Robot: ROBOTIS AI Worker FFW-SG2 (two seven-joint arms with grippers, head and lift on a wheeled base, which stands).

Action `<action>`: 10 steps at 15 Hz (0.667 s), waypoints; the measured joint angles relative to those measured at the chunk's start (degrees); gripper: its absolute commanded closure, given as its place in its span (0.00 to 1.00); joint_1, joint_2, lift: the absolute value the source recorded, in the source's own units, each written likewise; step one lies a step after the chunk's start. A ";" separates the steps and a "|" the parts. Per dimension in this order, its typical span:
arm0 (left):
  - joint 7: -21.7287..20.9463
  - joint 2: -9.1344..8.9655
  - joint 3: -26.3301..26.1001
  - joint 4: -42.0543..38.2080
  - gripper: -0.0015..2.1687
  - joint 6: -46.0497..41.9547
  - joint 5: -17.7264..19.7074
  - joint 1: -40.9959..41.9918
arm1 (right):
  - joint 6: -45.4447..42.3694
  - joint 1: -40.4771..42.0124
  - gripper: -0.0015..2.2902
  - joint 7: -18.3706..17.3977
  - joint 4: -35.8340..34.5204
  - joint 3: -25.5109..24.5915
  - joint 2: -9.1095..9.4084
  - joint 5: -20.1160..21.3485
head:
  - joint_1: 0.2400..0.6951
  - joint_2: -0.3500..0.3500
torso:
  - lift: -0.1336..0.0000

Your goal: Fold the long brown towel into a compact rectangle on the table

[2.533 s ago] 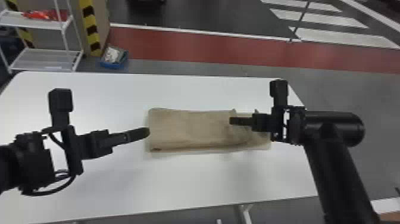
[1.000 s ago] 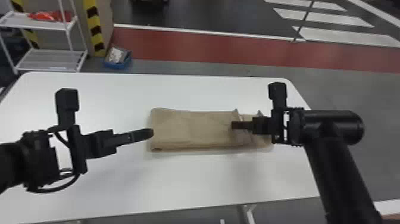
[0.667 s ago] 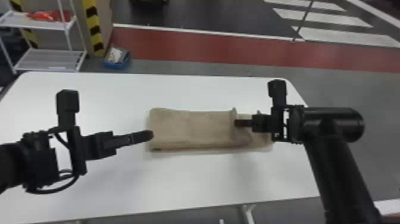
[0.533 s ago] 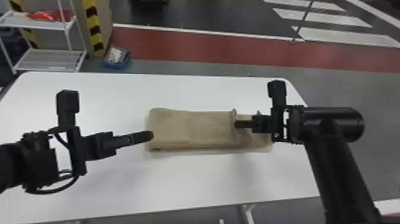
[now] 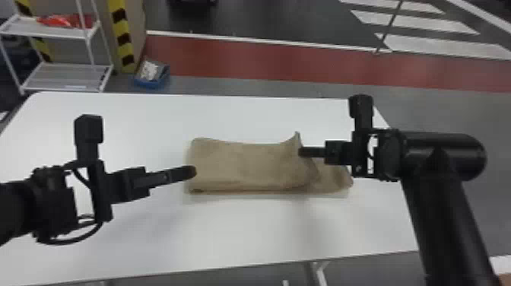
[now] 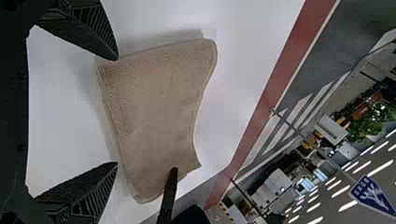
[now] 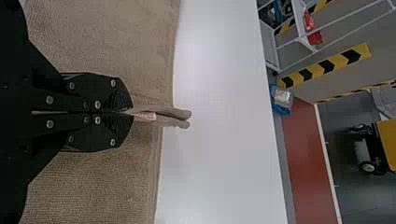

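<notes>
I have one brown towel on the table, lying across its middle as a long, layered rectangle with soft, rounded corners. Its cloth is matt and nubbly, with a fine pebbled weave in both wrist views, and a lower layer sticks out on the right beyond the upper fold. Toward that end the fabric rises into one pointed peak at my right gripper; in the right wrist view the jaws are closed on a doubled fold of towel, its rounded lips poking out past the tips. My left gripper is by the towel's left end, its two ridged, tapering jaws wide apart in the left wrist view with nothing between them; I can't tell whether either touches the cloth. The table is a single smooth, flat white top with a rounded corner. Past it I see one white metal rack with two shelves, a crumpled red item on the upper one, one blue bin, a yellow-and-black striped pillar, and a flat red band across the grey floor.
</notes>
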 measured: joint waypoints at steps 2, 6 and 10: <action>-0.16 0.14 0.30 0.23 0.04 -0.02 -0.06 -0.04 | 1.63 0.33 0.71 -0.43 -2.37 -0.80 -0.07 -1.12 | 1.00 0.27 | 0.10; -0.03 0.16 0.41 0.25 0.04 0.02 -0.33 -0.28 | 4.60 1.13 0.71 -1.31 -6.94 -1.12 0.49 -3.24 | 1.00 0.30 | 0.10; 0.18 -0.31 -0.16 0.60 0.04 -0.09 -2.84 -0.76 | 5.87 2.37 0.71 -1.82 -10.24 -5.03 0.74 -5.59 | 1.00 0.29 | 0.10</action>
